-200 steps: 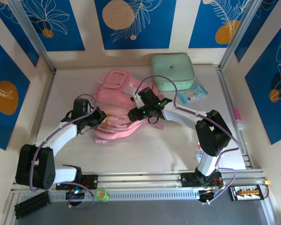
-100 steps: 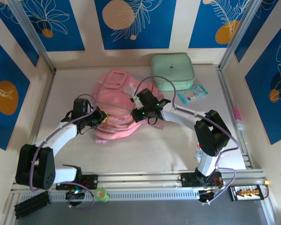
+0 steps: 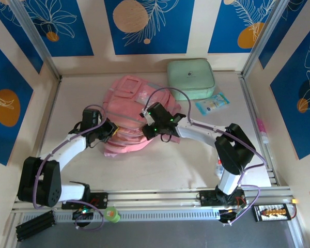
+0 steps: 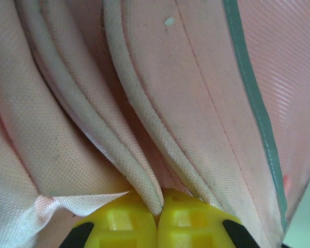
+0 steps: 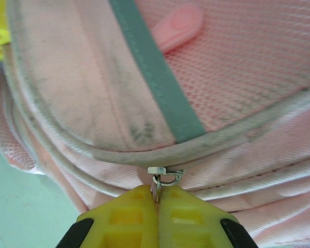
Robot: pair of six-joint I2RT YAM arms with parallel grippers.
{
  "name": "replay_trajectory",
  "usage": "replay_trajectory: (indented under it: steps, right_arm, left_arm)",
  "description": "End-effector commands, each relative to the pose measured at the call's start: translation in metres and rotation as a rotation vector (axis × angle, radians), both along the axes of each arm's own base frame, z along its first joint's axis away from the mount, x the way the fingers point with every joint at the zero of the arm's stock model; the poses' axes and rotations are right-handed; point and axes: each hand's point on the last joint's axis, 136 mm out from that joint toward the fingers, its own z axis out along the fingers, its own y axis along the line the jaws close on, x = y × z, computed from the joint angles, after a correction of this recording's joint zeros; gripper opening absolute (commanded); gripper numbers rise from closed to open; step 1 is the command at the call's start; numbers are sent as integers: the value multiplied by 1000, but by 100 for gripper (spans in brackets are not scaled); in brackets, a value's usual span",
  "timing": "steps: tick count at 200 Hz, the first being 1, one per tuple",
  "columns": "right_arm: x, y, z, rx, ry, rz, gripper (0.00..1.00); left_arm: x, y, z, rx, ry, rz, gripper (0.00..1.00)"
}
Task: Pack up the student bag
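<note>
Pale tabletop inside a booth of blue leaf-print panels, viewed from above the arm bases.

Pinched in the right gripper (image 5: 156,195): the small metal ring of a zipper pull (image 5: 164,172) on the near edge of the student bag (image 3: 128,93), yellow fingertips pressed together with no visible gap. Closed just as firmly, the left gripper (image 4: 157,207), biting a cream piped seam (image 4: 139,155) at the bag's near left side.

Lying flat on the tabletop, soft and rumpled, the pink bag itself, with both wrists crowded against its near edge. Just above the pull in the right wrist view, a grey-green trim band (image 5: 155,88) and a pink rubber zip tab (image 5: 181,25) on mesh fabric.

Probable hazards from here:
- the thin ring slipping from between the smooth pads under a hard tug
- the slider jamming on loose cloth or piping bunched beside the track
- the whole limp bag dragging along with the pull on any loss of the left-side hold
- strain on the seam from two opposed pulls

Counted:
- two arms and two grippers
- one bag
- one mint-green zip case (image 3: 190,77) just beside the bag's far right corner, contact hard to judge
- one blue-and-white packet (image 3: 213,103) to the bag's right, well apart from it
</note>
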Motion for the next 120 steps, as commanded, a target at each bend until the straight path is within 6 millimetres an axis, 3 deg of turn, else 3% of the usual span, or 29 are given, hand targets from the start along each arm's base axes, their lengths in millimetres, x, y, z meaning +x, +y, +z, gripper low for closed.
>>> replay_trajectory:
  steps: [1, 39, 68, 92, 120]
  right_arm:
    - [-22, 15, 6, 24, 19, 68, 6]
    - [-34, 49, 11, 86, 55, 99, 7]
    - [-34, 58, 7, 78, 64, 69, 10]
    - [-27, 45, 18, 103, 73, -12, 21]
    - [-17, 14, 50, 191, 67, -150, 42]
  left_arm:
    - [16, -7, 9, -11, -50, 15, 0]
    - [18, -20, 8, -34, -50, -8, 0]
    - [18, -21, 11, -41, -57, -8, 0]
    - [12, -17, 15, -6, -64, -21, 0]
    - [-2, 0, 23, 135, -74, -53, 22]
